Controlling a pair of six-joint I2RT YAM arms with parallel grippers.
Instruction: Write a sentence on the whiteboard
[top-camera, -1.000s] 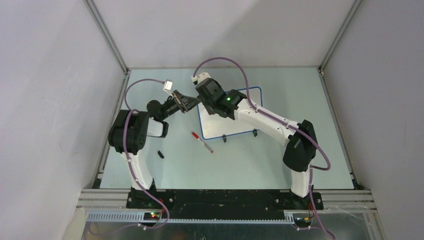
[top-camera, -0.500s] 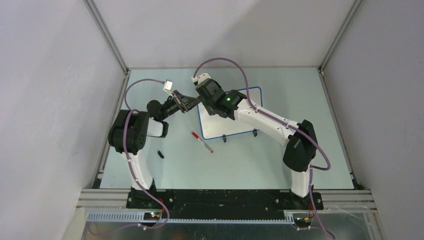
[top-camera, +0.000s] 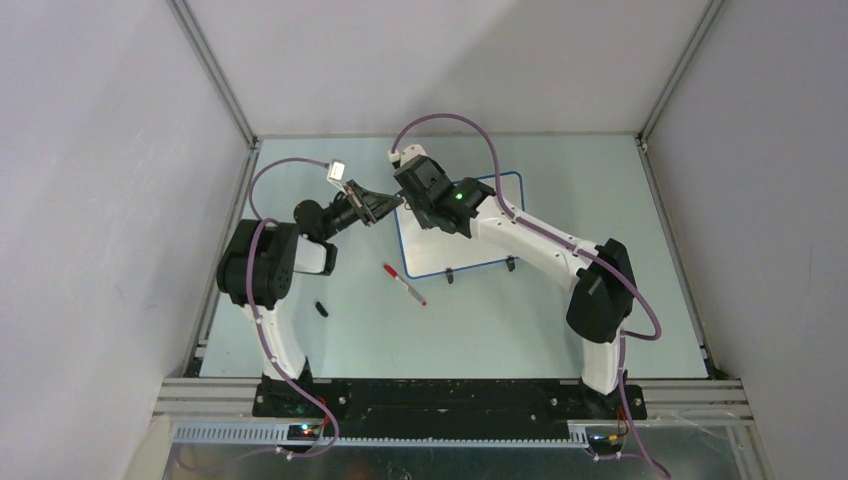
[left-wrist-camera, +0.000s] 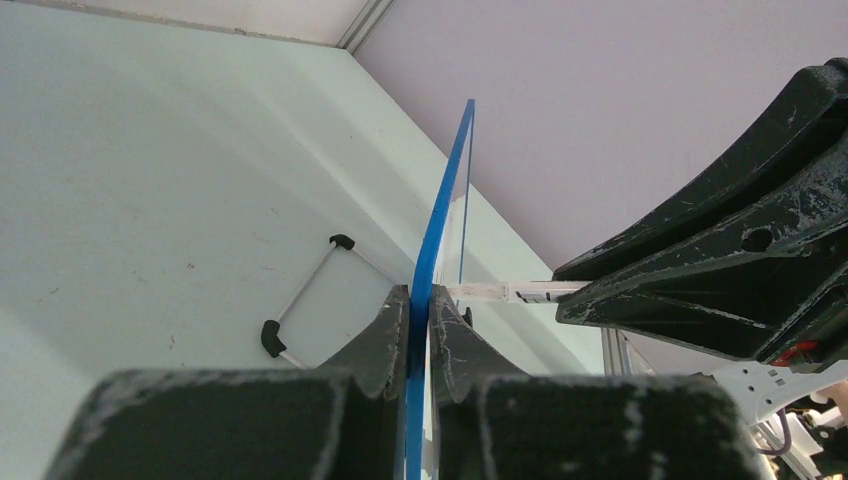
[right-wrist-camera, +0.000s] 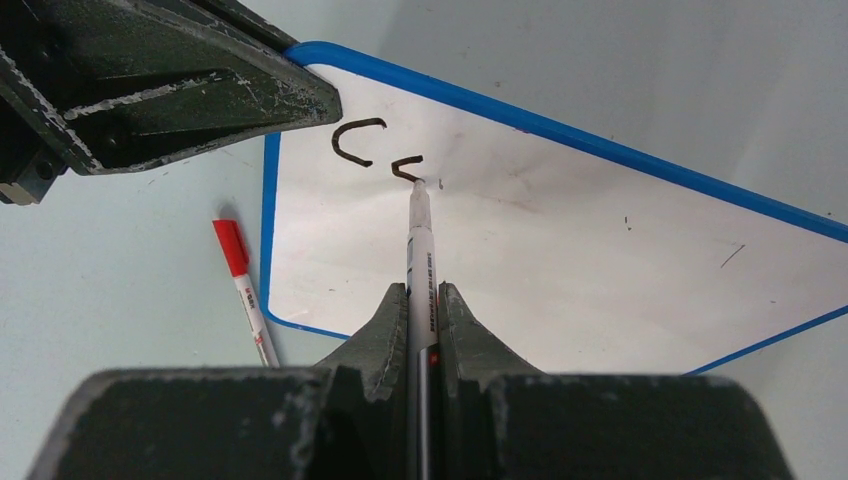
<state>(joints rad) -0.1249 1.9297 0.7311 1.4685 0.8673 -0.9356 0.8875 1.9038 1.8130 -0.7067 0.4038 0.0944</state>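
The whiteboard (top-camera: 470, 240) with a thin blue rim stands tilted on the table; it fills the right wrist view (right-wrist-camera: 560, 250). My left gripper (top-camera: 385, 205) is shut on its blue left edge (left-wrist-camera: 430, 260). My right gripper (top-camera: 425, 200) is shut on a white marker (right-wrist-camera: 418, 260) whose tip touches the board near the top left corner. The sentence (right-wrist-camera: 375, 150) shows only a black "c" and a partial stroke beside it. The board's black feet (top-camera: 450, 277) point toward me.
A red-capped marker (top-camera: 404, 284) lies on the table left of the board's near corner, also in the right wrist view (right-wrist-camera: 243, 290). A small black cap (top-camera: 321, 308) lies near the left arm. A wire stand leg (left-wrist-camera: 300, 295) shows behind the board.
My right gripper has shifted slightly right and away with the marker on the board. The left arm has not moved.
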